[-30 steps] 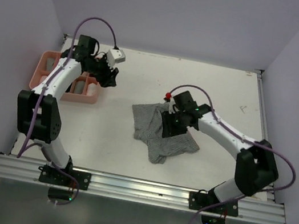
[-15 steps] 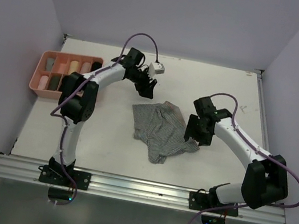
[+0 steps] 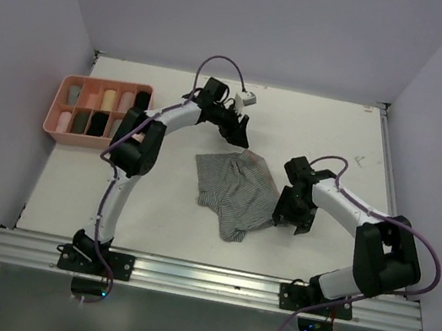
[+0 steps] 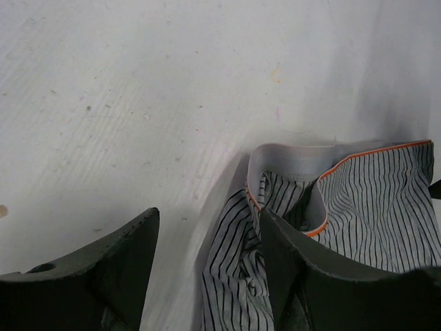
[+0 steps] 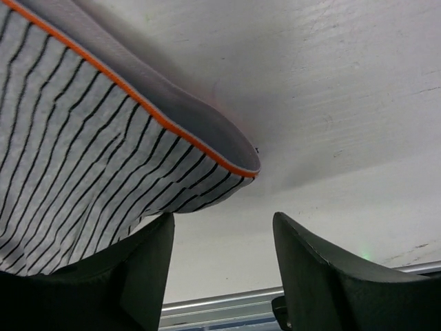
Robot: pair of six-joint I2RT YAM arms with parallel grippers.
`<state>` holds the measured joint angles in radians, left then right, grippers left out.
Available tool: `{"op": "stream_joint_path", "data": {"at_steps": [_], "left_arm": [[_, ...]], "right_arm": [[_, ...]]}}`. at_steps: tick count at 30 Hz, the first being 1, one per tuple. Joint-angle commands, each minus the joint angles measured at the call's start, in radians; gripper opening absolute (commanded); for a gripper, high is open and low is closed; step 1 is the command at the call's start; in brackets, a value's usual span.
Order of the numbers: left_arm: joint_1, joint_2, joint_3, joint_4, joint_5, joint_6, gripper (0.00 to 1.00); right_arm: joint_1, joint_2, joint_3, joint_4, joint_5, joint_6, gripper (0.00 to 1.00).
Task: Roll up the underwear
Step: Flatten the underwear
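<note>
The grey striped underwear (image 3: 238, 187) lies crumpled and spread flat mid-table; its grey waistband has orange trim (image 4: 372, 200). My left gripper (image 3: 239, 133) hovers open at the garment's far edge. In the left wrist view the gripper (image 4: 207, 269) straddles the striped fabric's left edge, and its right finger (image 4: 296, 276) is over the cloth. My right gripper (image 3: 294, 213) stands open at the garment's right edge. In the right wrist view the gripper (image 5: 224, 269) has bare table between its fingers, and the waistband corner (image 5: 83, 138) lies just above its right finger.
A pink tray (image 3: 99, 80) with compartments sits at the far left and holds several rolled garments (image 3: 96, 120). An aluminium rail (image 3: 201, 278) runs along the table's near edge and also shows in the right wrist view (image 5: 220, 303). Purple walls enclose the table.
My left arm has swung from the pink tray over to the underwear's far edge. My right gripper has opened, left the fabric and slid to its right edge.
</note>
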<state>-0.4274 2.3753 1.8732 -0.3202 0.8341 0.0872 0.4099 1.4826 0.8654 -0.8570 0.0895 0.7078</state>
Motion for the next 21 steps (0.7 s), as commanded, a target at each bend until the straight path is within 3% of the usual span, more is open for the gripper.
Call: {"op": "stream_joint_path", "data": {"at_steps": [1, 5, 8, 17, 21], "left_arm": [[-0.042, 0.001, 0.020, 0.110, 0.016, -0.079, 0.64], [-0.073, -0.011, -0.037, 0.153, -0.030, -0.119, 0.65], [-0.079, -0.019, -0.072, 0.190, -0.032, -0.141, 0.64], [-0.102, 0.028, -0.042, 0.107, -0.003, -0.132, 0.63], [-0.117, 0.041, -0.040, 0.078, -0.032, -0.133, 0.58]], "right_arm": [[-0.029, 0.015, -0.035, 0.077, -0.016, 0.059, 0.61], [-0.077, 0.008, -0.052, 0.116, -0.033, 0.076, 0.57], [-0.100, -0.002, -0.052, 0.125, -0.028, 0.085, 0.46], [-0.128, -0.021, -0.043, 0.228, -0.085, -0.010, 0.00], [-0.128, -0.038, -0.014, 0.236, -0.085, -0.054, 0.00]]}}
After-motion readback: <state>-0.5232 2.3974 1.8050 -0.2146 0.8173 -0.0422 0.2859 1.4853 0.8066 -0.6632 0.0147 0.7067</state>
